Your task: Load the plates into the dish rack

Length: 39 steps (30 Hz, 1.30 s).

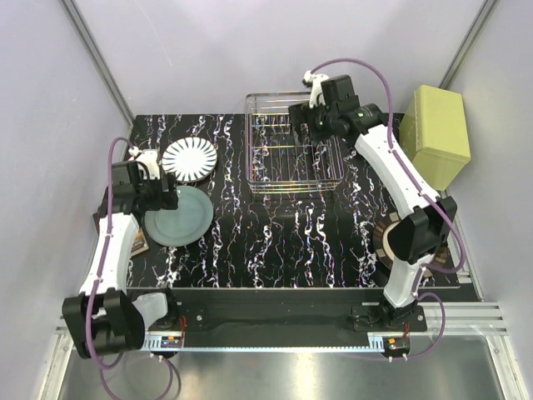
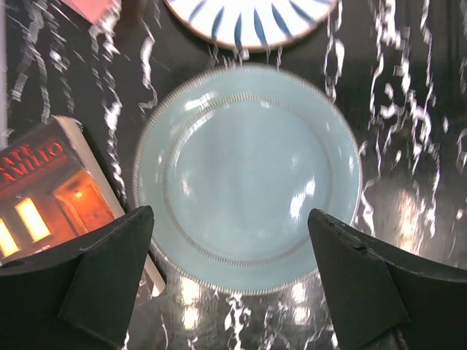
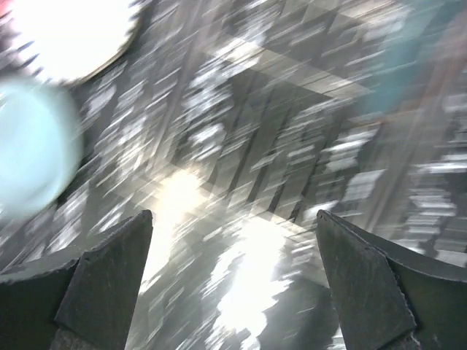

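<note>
The plates lay on the black marbled table [image 1: 275,242]. The pale green-blue plate [image 2: 248,175], glossy with a finely ribbed rim, lay flat at the left. The striped plate [image 1: 189,159], white with dark radial streaks, sat just beyond it. The beige plate [image 1: 384,242], brown-rimmed, showed partly under the right arm. The wire dish rack [image 1: 291,185] stood at the back. The left gripper [image 2: 230,215] hung over the pale plate, jaws spread wide. The right gripper [image 1: 304,125] hung over the rack, jaws also spread, and its own view was blurred.
</note>
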Available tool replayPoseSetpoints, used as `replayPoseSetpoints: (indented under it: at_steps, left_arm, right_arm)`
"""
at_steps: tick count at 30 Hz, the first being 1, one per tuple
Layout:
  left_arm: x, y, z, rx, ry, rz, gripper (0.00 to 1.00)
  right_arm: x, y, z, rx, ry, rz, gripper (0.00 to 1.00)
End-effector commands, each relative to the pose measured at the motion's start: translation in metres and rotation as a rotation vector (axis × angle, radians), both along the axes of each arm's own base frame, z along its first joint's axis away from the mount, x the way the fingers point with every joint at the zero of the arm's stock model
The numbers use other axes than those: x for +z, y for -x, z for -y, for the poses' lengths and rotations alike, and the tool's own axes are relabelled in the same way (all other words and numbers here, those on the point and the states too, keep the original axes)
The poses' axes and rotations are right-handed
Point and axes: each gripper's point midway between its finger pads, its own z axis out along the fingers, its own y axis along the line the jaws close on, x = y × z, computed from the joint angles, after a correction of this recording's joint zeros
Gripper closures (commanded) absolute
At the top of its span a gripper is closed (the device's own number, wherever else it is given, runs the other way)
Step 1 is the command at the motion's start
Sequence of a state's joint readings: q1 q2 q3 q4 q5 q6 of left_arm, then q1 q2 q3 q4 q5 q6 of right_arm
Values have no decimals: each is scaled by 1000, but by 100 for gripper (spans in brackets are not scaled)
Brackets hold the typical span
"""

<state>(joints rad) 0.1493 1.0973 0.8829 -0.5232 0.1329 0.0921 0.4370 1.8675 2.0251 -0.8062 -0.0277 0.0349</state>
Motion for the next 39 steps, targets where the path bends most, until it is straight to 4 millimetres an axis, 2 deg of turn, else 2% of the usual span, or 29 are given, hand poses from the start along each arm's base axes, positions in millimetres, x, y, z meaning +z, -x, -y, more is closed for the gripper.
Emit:
replayPoseSetpoints:
  at_steps: [1, 2, 4, 5, 6, 7, 8, 9, 11, 12, 14, 17, 20, 21, 26, 29, 30, 34, 35, 37, 38, 39]
  left_arm:
    - [-8, -7, 2, -140, 84, -86, 1]
    - [-14, -8, -15, -93, 130, -114, 1]
    - [-26, -15, -27, -81, 209, -168, 1]
    - [-30, -16, -39, -54, 220, -176, 1]
    - [-36, -21, -43, -61, 243, -189, 1]
    - [-39, -24, -48, -63, 236, -199, 1]
    - [-42, -26, -52, -54, 238, -208, 1]
    - [-45, -32, -55, -55, 253, -217, 1]
    - [-49, -37, -57, -57, 262, -226, 2]
    - [-53, -41, -59, -60, 272, -238, 3]
    - [-58, -45, -59, -66, 286, -252, 5]
    - [-71, -52, -66, -51, 293, -283, 8]
    - [-93, -57, -72, -57, 309, -332, 14]
    - [-95, -61, -76, -60, 299, -329, 14]
    - [-113, -74, -86, -50, 290, -334, 15]
    - [-124, -76, -85, -69, 306, -353, 20]
    - [-127, -74, -83, -95, 305, -361, 27]
    - [-127, -52, -56, -230, 349, -396, 35]
    - [-132, -33, -45, -286, 364, -449, 37]
    - [-134, -14, -25, -365, 382, -506, 41]
    - [-136, 8, -15, -414, 408, -567, 43]
    - [-136, 17, -5, -450, 419, -598, 44]
  right_arm:
    - [-47, 100, -65, 359, -320, -456, 0]
    - [-53, 109, -68, 367, -349, -508, 0]
    - [-68, 129, -73, 361, -413, -630, 0]
    - [-71, 129, -77, 371, -435, -624, 0]
    - [-82, 139, -76, 366, -439, -646, 0]
    - [-85, 141, -77, 365, -442, -630, 0]
    - [-85, 135, -82, 388, -452, -560, 0]
    - [-95, 144, -83, 389, -445, -562, 0]
    - [-98, 141, -90, 377, -481, -541, 0]
    - [-109, 145, -90, 360, -489, -575, 0]
    - [-107, 141, -95, 340, -539, -555, 0]
    - [-110, 150, -94, 338, -553, -532, 0]
    - [-122, 163, -95, 346, -549, -560, 0]
    - [-123, 166, -96, 338, -558, -575, 0]
    - [-130, 166, -97, 321, -575, -576, 0]
    - [-130, 164, -97, 317, -570, -568, 0]
    - [-130, 164, -97, 321, -569, -565, 0]
    - [-132, 166, -93, 324, -550, -544, 0]
    - [-137, 168, -90, 314, -538, -549, 0]
    - [-143, 171, -88, 305, -527, -557, 0]
    - [-149, 174, -85, 282, -527, -579, 0]
    - [-153, 176, -84, 268, -529, -596, 0]
